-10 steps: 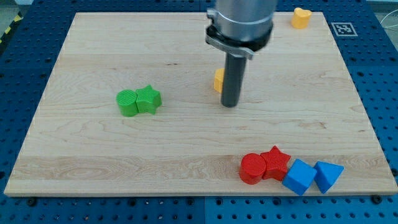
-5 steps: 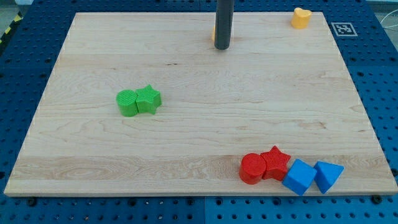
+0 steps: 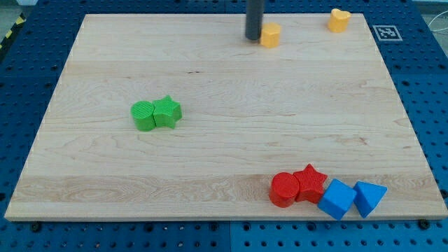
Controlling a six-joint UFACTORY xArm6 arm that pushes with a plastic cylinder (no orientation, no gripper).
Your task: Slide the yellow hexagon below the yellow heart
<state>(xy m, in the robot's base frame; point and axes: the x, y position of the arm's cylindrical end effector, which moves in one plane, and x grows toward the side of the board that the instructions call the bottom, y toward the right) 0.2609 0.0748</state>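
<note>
The yellow hexagon (image 3: 270, 34) sits near the view's top edge of the wooden board, right of centre. The yellow heart (image 3: 339, 19) lies in the board's top right corner, to the right of and slightly above the hexagon. My tip (image 3: 253, 38) is at the hexagon's left side, touching or almost touching it. The rod rises out of the view's top.
A green cylinder (image 3: 144, 116) and a green star (image 3: 167, 111) sit together at the left middle. A red cylinder (image 3: 285, 190), a red star (image 3: 311, 183), a blue cube (image 3: 337, 199) and a blue triangular block (image 3: 369, 197) cluster at the bottom right. The board (image 3: 105, 42) has edges all round.
The rod moved from the board's middle up toward the top edge. The yellow hexagon went with it, up and to the right, and now shows at the tip's right side.
</note>
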